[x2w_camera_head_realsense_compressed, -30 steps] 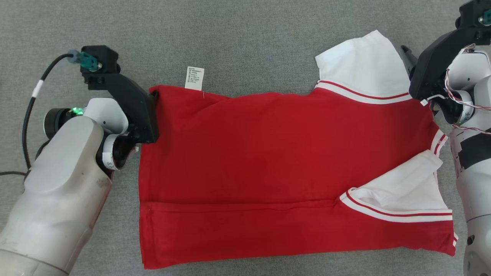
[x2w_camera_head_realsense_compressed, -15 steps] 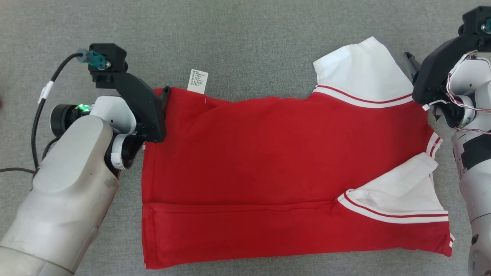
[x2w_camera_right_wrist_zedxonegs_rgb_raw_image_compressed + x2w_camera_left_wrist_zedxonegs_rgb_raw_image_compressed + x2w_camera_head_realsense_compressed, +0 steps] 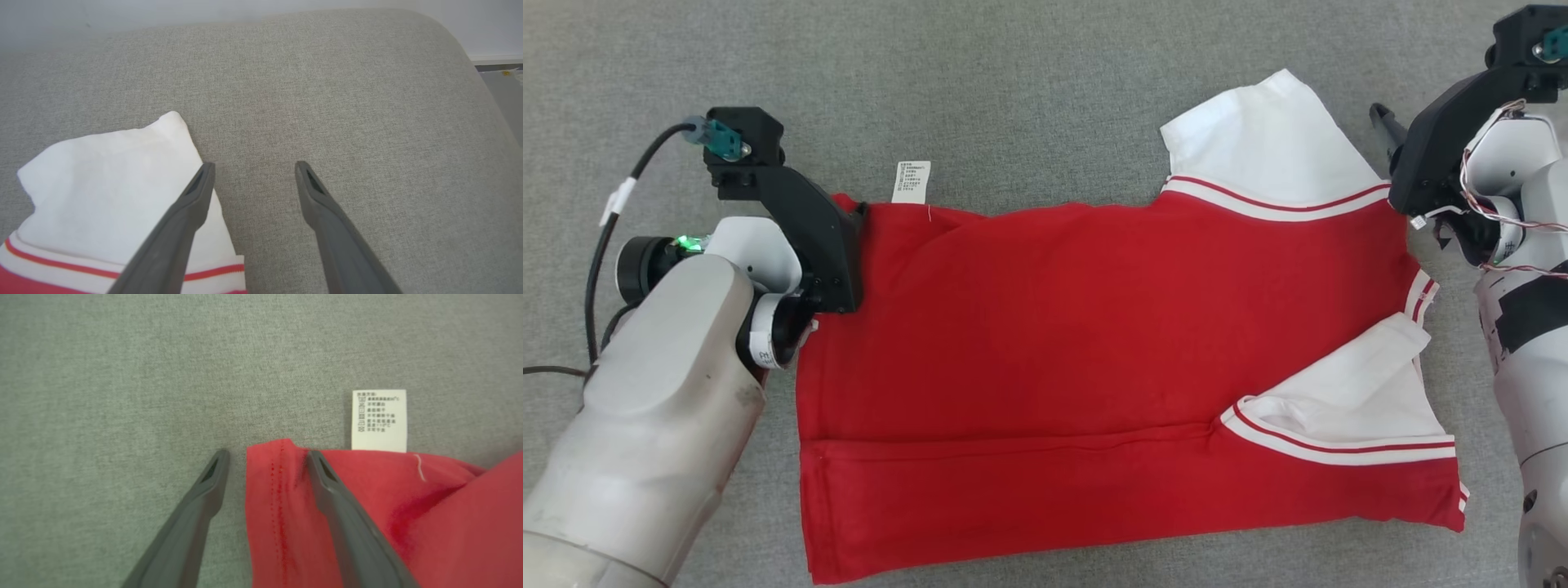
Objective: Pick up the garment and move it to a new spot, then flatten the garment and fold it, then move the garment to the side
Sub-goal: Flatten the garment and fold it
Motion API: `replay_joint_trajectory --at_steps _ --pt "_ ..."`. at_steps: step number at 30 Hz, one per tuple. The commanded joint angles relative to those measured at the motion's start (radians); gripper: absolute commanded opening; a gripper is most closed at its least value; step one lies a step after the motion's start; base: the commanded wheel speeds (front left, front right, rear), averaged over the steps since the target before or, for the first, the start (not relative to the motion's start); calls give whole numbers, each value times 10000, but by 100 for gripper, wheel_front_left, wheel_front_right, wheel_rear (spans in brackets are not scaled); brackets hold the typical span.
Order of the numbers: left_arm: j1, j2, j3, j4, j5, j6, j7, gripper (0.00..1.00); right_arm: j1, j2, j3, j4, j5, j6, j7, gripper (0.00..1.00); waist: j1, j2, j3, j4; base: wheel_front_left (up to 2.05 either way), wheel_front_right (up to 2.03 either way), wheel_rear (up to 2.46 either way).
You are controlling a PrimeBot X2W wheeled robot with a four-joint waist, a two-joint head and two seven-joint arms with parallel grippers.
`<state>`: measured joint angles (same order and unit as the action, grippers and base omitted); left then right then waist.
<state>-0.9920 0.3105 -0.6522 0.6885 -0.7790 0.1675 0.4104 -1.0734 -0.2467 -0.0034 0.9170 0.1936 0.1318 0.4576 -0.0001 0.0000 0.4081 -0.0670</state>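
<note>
Grey woven upholstery forms the surface (image 3: 1045,57), across the middle of which the garment (image 3: 1078,327), a red shirt, is spread flat, with a strip along its near side already turned over on itself. One white sleeve (image 3: 1262,143) sticks out toward the far edge, and the other sleeve (image 3: 1347,396) is laid inward over the red body. The left gripper (image 3: 265,457) is seen spread wide and empty, straddling the shirt's far left corner with one finger on bare upholstery and one above the cloth. The right gripper (image 3: 253,165) is likewise spread wide and holds nothing, one finger over the far sleeve's edge, the other above bare surface. A care label (image 3: 379,420) is exposed just beyond the far hem. The folding appears to be half done. The far side is judged best taken at both ends together, with all layers pinched, the outlying sleeve carried inward, and the label tucked under.
</note>
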Motion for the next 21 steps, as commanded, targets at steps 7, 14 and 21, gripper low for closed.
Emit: replay_joint_trajectory --at_steps 7,14,21 --pt "20 371 136 -129 -69 102 47 0 -354 -319 222 -35 4 -23 61 100 1 0 233 100 0 0 0" --pt "167 571 301 -751 -234 94 -77 0 -611 -353 496 -146 205 -23 194 100 1 0 558 274 0 0 0" --pt "287 708 335 -1194 -259 174 -120 0 -617 -46 835 -460 750 -23 69 100 1 0 642 384 0 0 0"
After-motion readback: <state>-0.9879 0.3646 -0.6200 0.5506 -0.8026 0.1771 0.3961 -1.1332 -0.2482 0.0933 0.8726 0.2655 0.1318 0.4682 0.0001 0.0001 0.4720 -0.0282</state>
